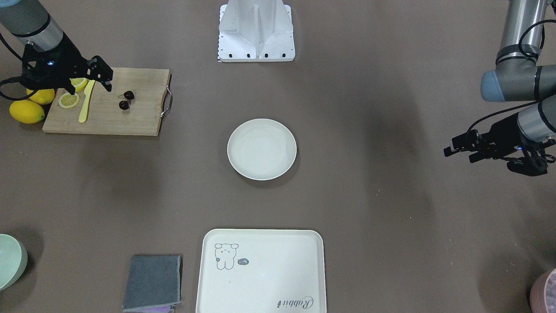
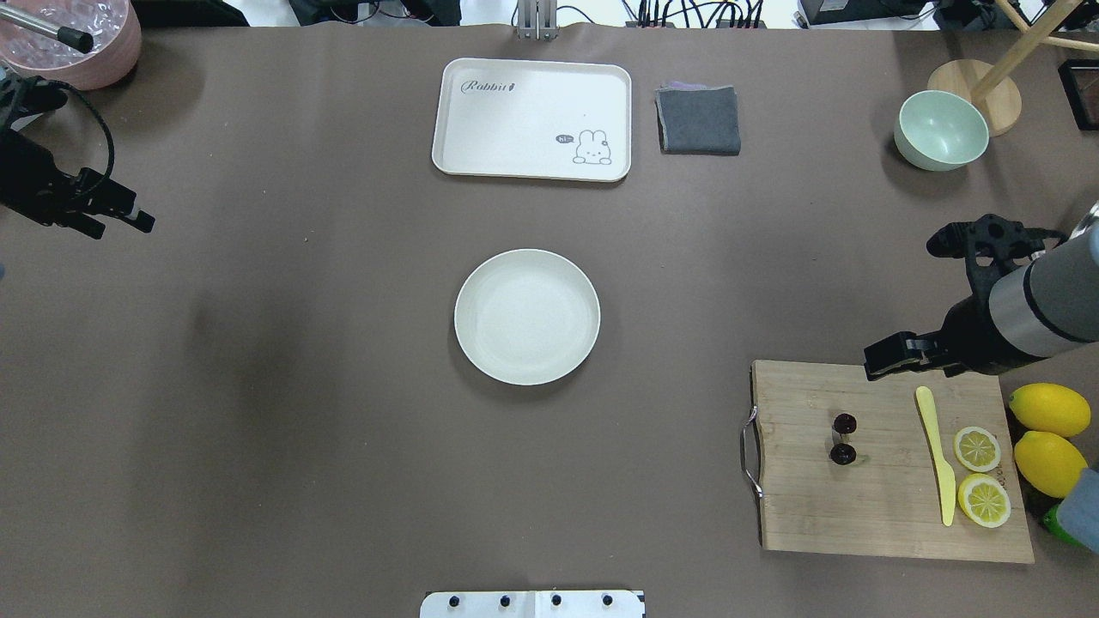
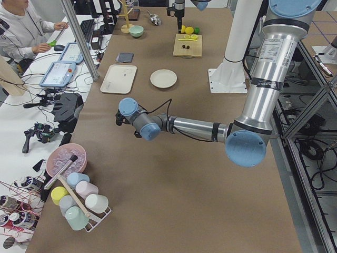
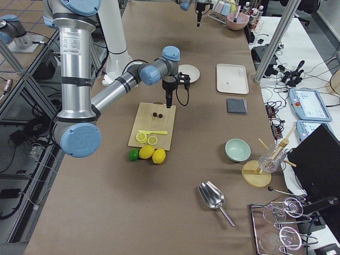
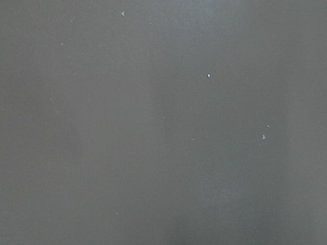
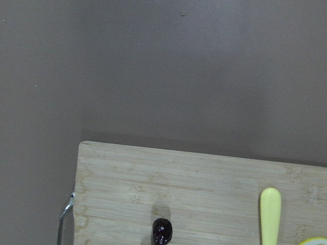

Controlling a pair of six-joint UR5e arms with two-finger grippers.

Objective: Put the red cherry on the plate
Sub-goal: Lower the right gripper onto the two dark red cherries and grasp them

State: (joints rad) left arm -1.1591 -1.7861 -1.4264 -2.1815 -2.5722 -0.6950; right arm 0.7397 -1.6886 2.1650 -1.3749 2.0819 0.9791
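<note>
The red cherry [image 1: 126, 100], a dark glossy pair, lies on a wooden cutting board [image 1: 143, 119], well apart from the plate. In the overhead view the red cherry [image 2: 843, 438] sits mid-board. The right wrist view catches one cherry [image 6: 162, 230] at its bottom edge. The off-white plate [image 1: 262, 149] stands bare at the table's middle, also seen as the plate [image 2: 526, 316] from overhead. My right gripper [image 1: 89, 84] hovers open over the board's far edge, above and beside the cherries, holding nothing. My left gripper [image 2: 120, 227] hangs open and bare over the table at the far left.
On the board lie a yellow knife [image 2: 936, 455] and two lemon slices [image 2: 979, 448]; whole lemons [image 2: 1049, 409] sit beside it. A cream tray [image 2: 532, 120], a grey cloth [image 2: 698, 120], a green bowl [image 2: 941, 130] and a pink bowl [image 2: 86, 43] line the far side.
</note>
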